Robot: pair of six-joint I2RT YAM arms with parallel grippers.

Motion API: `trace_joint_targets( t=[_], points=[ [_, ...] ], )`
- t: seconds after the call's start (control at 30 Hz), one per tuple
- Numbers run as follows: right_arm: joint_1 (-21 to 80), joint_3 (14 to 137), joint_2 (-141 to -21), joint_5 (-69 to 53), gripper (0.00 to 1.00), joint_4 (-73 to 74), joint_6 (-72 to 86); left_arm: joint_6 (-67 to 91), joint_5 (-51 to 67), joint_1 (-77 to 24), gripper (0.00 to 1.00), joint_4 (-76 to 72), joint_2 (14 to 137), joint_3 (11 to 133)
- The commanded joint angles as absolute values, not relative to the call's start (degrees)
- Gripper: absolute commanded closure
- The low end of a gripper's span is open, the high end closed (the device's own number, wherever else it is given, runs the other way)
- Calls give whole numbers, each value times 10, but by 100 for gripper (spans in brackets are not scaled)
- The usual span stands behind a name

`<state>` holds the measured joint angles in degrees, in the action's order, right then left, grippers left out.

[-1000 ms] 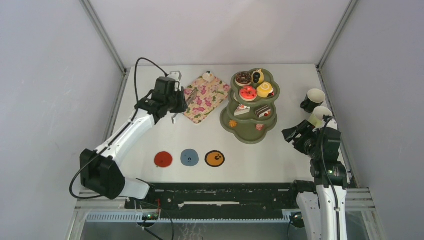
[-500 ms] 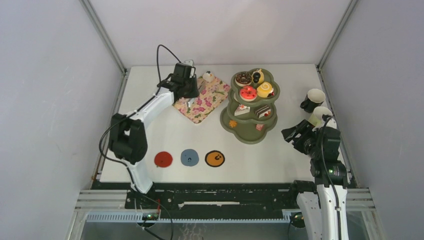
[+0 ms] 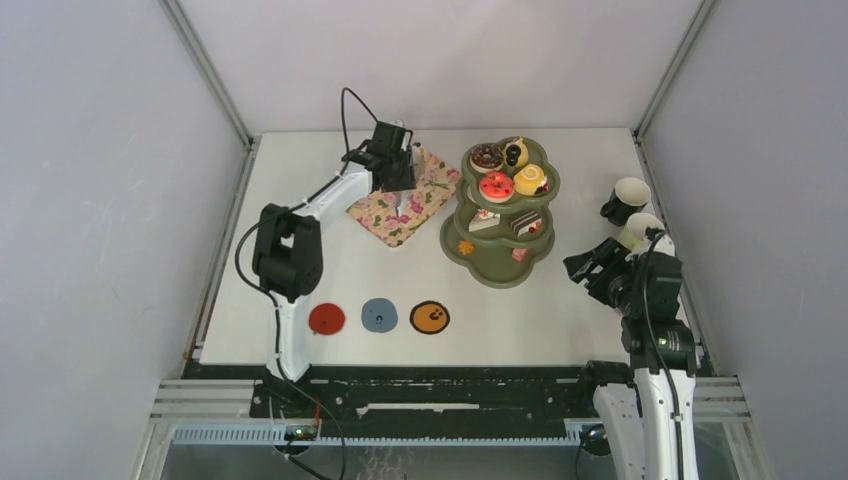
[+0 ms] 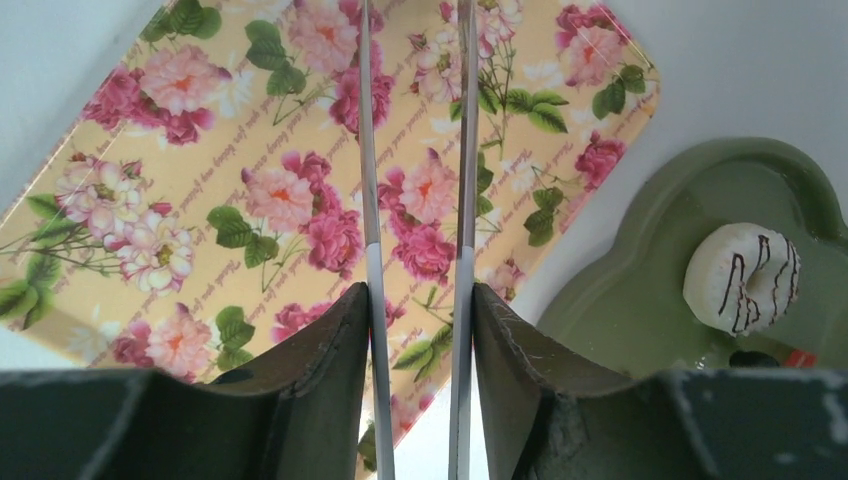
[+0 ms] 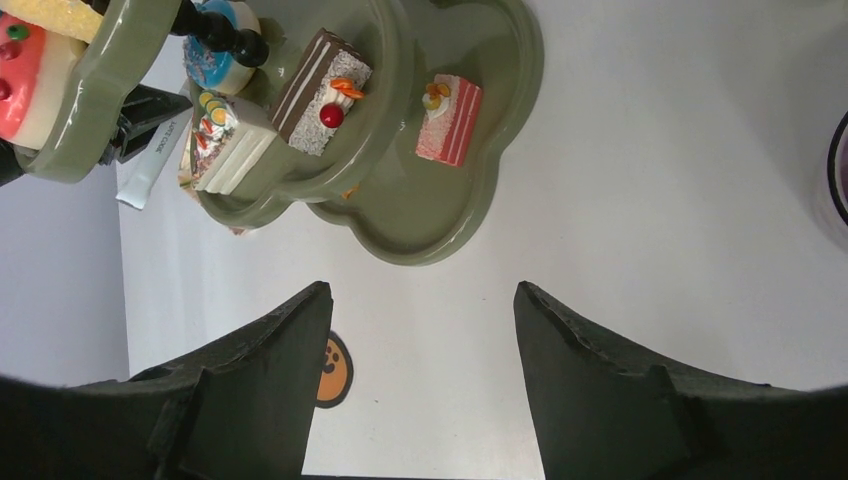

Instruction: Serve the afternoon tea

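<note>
The olive-green three-tier stand (image 3: 500, 262) holds donuts on top and cake slices lower down. In the right wrist view a pink slice (image 5: 449, 118) lies on its bottom tier, with chocolate (image 5: 320, 92) and white (image 5: 228, 140) slices one tier up. A white striped donut (image 4: 742, 277) rests in one of the stand's tiers. My left gripper (image 3: 397, 170) (image 4: 420, 295) hovers over the floral tray (image 3: 425, 195) (image 4: 250, 200), holding thin grey tongs (image 4: 372, 200) with nothing between the blades. My right gripper (image 3: 590, 268) (image 5: 420, 300) is open right of the stand. Two mugs (image 3: 630, 198) (image 3: 640, 232) stand beyond it.
Red (image 3: 327, 319), blue (image 3: 379, 315) and orange (image 3: 430, 317) coasters lie in a row near the front. The orange coaster (image 5: 333, 370) shows beside my right fingers. Grey walls close the table's left, right and back sides.
The left arm has swung right and stretched out, carrying the tongs from the table left of the tray to above the tray's far end. The right arm has not moved.
</note>
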<state>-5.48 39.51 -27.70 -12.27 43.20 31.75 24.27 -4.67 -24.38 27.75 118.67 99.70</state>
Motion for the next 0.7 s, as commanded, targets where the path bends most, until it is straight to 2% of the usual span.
trace_joint_targets(
  t=[0.0,0.43,0.53,0.67],
  points=[
    [-51,417,-287,-114,25,415,306,260,-55,-246,55,281,1207,1062],
    [-51,417,-314,-118,25,392,308,273,-67,-255,54,334,1275,1152],
    [-50,417,-314,-117,25,391,308,270,-73,-256,62,334,1273,1147],
    [-49,417,-316,-113,25,394,307,268,-79,-256,81,329,1258,1124]
  ],
)
